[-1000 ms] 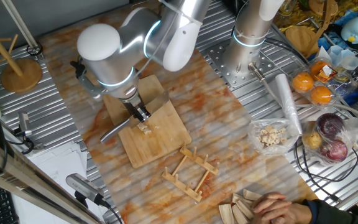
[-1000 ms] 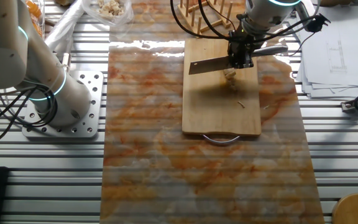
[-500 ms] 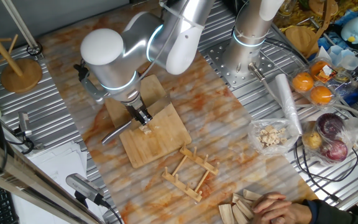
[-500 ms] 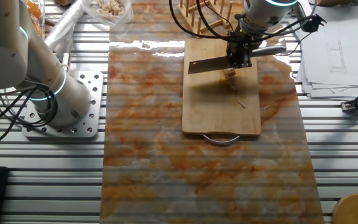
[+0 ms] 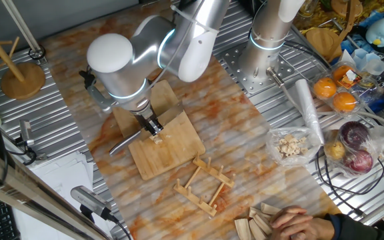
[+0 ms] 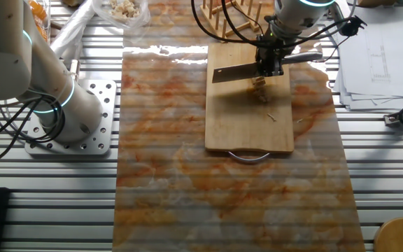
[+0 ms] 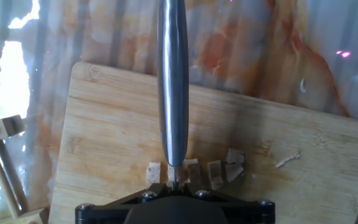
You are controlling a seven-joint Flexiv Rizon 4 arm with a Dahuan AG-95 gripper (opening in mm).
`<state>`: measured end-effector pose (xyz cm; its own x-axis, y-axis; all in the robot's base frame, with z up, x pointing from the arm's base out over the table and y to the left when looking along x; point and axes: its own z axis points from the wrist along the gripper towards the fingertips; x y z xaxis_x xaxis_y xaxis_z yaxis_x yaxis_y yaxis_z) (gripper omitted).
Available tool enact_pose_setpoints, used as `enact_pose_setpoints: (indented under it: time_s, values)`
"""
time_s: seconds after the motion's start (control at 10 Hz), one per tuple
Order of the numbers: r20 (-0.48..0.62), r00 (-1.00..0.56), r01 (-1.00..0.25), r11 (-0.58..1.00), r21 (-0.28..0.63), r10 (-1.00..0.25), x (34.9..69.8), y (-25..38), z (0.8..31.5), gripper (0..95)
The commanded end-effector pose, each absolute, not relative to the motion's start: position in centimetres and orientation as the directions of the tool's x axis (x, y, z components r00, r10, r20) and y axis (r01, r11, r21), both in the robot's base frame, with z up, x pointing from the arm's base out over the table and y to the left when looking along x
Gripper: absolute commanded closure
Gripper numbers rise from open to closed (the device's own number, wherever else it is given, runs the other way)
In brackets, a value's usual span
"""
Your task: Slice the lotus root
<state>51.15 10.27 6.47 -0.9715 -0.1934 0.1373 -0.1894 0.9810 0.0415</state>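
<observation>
The lotus root (image 7: 194, 172) lies as several small pale chunks in a row on the wooden board (image 7: 104, 143). It also shows on the board (image 5: 179, 150) in one fixed view (image 5: 157, 139) and in the other fixed view (image 6: 259, 85). My gripper (image 5: 153, 125) is shut on a steel knife (image 7: 173, 93). The blade points away from the hand and hangs over the chunks. In the other fixed view the gripper (image 6: 270, 63) holds the knife (image 6: 233, 72) flat across the board's (image 6: 247, 122) far end, right above the root.
A wooden rack (image 5: 204, 185) lies just beyond the board. A clear bag of pale chunks (image 5: 290, 145), oranges (image 5: 335, 93) and other produce sit at the right. A person's hand (image 5: 299, 223) rests at the table edge. A second arm's base (image 6: 68, 119) stands at the left.
The arm has shifted slightly; the knife stays in the gripper over the lotus root, with hardly any visible movement. The chunks have not moved.
</observation>
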Motion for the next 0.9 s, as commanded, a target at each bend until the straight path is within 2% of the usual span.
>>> enact_pose_setpoints:
  time_s: [0.1, 0.9]
  values:
    - [0.137, -0.972, -0.186, 0.982, 0.041, -0.189, 51.2, 10.2, 6.4, 95.0]
    - [0.138, -0.977, -0.160, 0.986, 0.045, -0.164, 51.3, 10.4, 5.4, 95.0]
